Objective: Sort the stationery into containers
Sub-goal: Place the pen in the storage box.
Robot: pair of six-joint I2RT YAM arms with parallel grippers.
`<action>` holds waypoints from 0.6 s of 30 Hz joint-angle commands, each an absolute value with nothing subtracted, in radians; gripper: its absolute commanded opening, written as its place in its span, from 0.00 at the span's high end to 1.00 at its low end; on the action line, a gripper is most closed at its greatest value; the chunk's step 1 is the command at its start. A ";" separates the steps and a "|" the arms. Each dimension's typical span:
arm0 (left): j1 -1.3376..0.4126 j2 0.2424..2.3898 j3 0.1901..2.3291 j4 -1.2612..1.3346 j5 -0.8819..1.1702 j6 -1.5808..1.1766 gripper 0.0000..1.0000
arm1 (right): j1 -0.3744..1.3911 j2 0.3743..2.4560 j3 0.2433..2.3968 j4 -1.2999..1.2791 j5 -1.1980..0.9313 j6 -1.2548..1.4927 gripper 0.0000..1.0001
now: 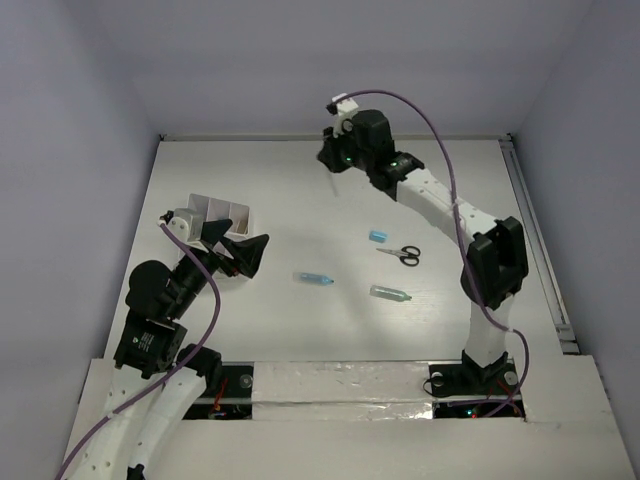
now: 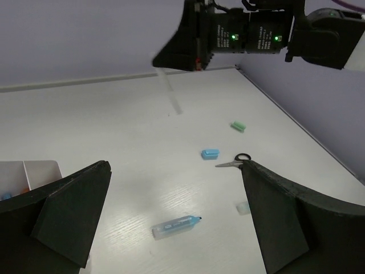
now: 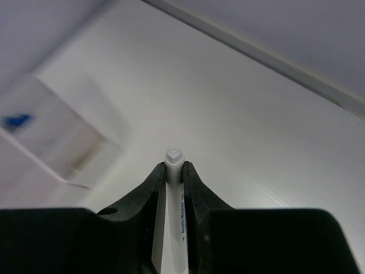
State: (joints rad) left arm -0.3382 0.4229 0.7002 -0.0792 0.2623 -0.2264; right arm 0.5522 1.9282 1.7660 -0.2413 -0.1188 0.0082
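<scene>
My right fingers point(image 3: 174, 171) are pinched shut on a thin white pen point(image 3: 173, 217). Its rounded end pokes out just past the fingertips. That arm reaches to the far side of the table point(image 1: 300, 200) and is raised above it, close to the far edge where the table meets the wall. In the left wrist view the pen hangs slanted below the fingers.

My left fingers point(image 1: 238, 250) are spread fully wide and hold nothing. They hover at the near left, just beside the white box point(image 1: 215, 212), which sits near the table's left edge. My left wrist covers part of the box in the top view. The left wrist view shows one corner of it with a blue piece point(image 2: 5, 196) inside; which compartment, I cannot tell.

A broad stretch of bare table lies between the box and my right fingers. Four items lie loose at middle right:
- a blue capsule point(image 1: 376, 236)
- scissors point(image 1: 400, 254) just beside the capsule
- a blue-tipped marker point(image 1: 314, 277), nearer my left fingers
- a pale teal piece point(image 1: 390, 293), nearest the arm bases

A green piece point(image 2: 238, 126) lies farther toward the right edge, seen only from the left wrist. A grey strip point(image 1: 520, 195) runs along the right edge.
</scene>
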 commanded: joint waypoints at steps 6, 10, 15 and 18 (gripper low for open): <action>-0.324 0.405 0.712 -0.040 0.276 -0.227 0.01 | 0.819 2.152 1.793 0.636 -0.325 0.512 1.00; -0.324 0.399 0.712 -0.041 0.275 -0.227 0.01 | 0.888 2.252 1.899 0.778 -0.270 0.548 1.00; -0.324 0.393 0.712 -0.043 0.275 -0.227 0.01 | 0.936 2.367 1.997 0.836 -0.219 0.557 1.00; -0.324 0.393 0.713 -0.043 0.276 -0.227 0.01 | 0.957 2.414 2.083 0.815 -0.206 0.563 1.00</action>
State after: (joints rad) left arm -0.3286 0.4019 0.7002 -0.0792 0.2623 -0.2264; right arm 0.9421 2.4092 1.9560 0.6666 -0.2546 0.5373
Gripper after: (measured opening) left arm 0.990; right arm 0.197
